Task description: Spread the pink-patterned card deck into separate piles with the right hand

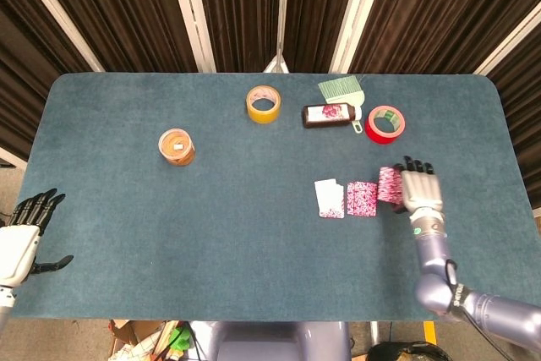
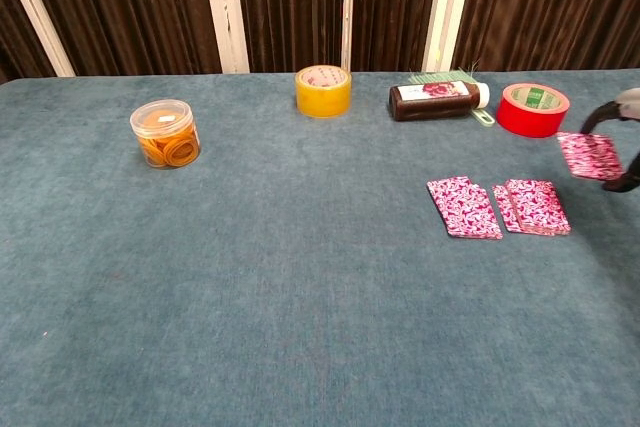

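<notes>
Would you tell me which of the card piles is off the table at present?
The pile held by the right robot hand, rightmost of three; the other two lie flat on the table.

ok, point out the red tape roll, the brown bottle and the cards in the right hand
red tape roll (image 2: 532, 110), chest view, on its front wall
brown bottle (image 2: 436, 101), chest view, on its body
held cards (image 2: 589, 156), chest view, on the patterned face
right hand (image 1: 420, 192), head view, on its back
</notes>
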`<control>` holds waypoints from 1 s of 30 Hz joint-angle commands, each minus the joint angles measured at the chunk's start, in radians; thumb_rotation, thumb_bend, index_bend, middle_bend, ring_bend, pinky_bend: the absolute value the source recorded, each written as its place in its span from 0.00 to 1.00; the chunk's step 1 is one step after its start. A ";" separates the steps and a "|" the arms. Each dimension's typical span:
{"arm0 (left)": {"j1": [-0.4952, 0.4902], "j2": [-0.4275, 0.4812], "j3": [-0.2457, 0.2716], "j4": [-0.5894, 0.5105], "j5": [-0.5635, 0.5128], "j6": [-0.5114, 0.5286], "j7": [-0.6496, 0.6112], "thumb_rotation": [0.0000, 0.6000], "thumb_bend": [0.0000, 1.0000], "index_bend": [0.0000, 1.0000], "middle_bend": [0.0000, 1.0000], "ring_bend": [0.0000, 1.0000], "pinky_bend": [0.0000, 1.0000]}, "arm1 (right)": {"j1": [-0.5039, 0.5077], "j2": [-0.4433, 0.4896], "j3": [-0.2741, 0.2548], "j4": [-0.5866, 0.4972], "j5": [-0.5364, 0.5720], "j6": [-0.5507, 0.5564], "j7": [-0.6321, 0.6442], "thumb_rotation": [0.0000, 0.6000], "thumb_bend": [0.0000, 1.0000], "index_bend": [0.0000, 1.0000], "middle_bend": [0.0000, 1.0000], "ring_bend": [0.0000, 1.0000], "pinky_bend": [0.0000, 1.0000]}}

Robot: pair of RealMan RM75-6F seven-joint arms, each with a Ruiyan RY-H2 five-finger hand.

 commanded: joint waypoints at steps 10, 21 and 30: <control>0.000 0.004 0.000 -0.017 -0.013 -0.010 0.004 1.00 0.06 0.00 0.00 0.00 0.04 | -0.027 -0.027 -0.043 0.105 -0.010 -0.081 0.033 1.00 0.32 0.42 0.05 0.00 0.00; 0.001 0.010 -0.001 -0.019 -0.017 -0.012 -0.009 1.00 0.06 0.00 0.00 0.00 0.04 | -0.021 -0.055 -0.055 0.137 0.005 -0.095 0.016 1.00 0.32 0.05 0.00 0.00 0.00; 0.004 0.010 -0.001 -0.020 -0.011 -0.004 -0.008 1.00 0.06 0.00 0.00 0.00 0.04 | -0.024 -0.035 -0.070 0.099 0.023 -0.065 -0.019 1.00 0.32 0.00 0.00 0.00 0.00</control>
